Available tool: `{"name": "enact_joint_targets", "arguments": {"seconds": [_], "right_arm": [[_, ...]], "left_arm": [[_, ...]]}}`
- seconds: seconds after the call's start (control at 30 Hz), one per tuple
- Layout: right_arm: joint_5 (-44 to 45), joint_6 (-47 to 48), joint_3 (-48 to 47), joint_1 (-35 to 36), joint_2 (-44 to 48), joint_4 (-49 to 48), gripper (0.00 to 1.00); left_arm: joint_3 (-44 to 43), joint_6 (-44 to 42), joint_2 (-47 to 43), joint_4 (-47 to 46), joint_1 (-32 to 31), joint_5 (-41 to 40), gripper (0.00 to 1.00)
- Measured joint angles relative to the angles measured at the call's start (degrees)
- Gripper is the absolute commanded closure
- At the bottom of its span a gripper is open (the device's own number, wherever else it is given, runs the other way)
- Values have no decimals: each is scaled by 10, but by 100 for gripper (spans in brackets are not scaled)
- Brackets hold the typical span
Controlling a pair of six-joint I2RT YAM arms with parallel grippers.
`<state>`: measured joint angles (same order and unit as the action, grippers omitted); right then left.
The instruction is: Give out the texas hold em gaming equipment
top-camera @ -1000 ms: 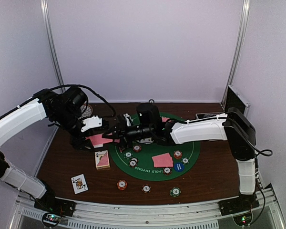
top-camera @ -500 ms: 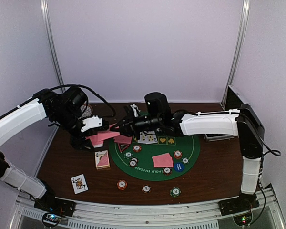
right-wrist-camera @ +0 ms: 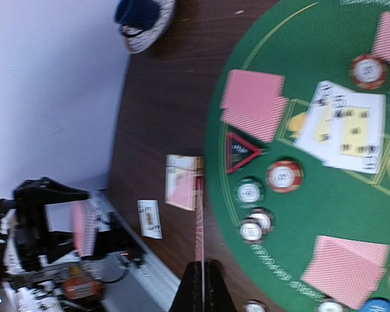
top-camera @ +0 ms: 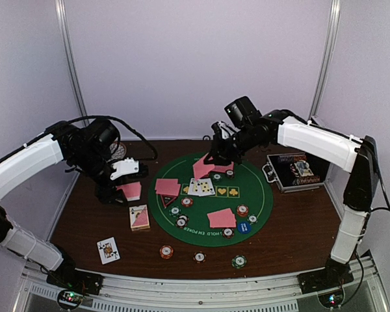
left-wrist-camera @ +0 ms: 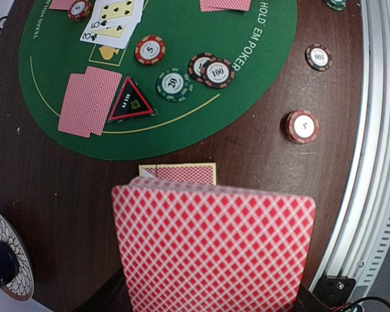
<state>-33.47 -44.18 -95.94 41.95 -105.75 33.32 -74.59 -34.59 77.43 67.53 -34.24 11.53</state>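
Green mat (top-camera: 260, 195) carries face-down pairs, face-up cards and chips (top-camera: 242, 210). Left gripper (top-camera: 125, 190), at the mat's 9 o'clock, is clamped on the deck (left-wrist-camera: 214, 247) (backs showing). Right gripper (top-camera: 216, 158), at 12 o'clock, pinches one card (top-camera: 203, 169).

The right hand (right-wrist-camera: 202, 266) pinches a card (right-wrist-camera: 198, 221) edge-on above the green mat (right-wrist-camera: 325, 208).

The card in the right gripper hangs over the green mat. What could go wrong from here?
1. The right gripper pinches the card by one end only, so it may slip and land on the face-up cards nearby.
2. The deck in the left gripper looks slightly fanned along its top edge; a quick move may shed cards.
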Motion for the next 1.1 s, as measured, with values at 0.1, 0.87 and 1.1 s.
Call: {"name": "enact_joint_targets", "arguments": {"seconds": [0.1,0.87,1.1], "right_arm": [[127,104,-66,-7,-3,137,100],[637,581,31,98,-72,24,100],[642,631,34,108,-100,-23,100]], "left_arm": [[0,0,0,0,0,-1,78],[0,0,-1,0,0,1,78],[2,-1,-1,-1,0,3,78]]}}
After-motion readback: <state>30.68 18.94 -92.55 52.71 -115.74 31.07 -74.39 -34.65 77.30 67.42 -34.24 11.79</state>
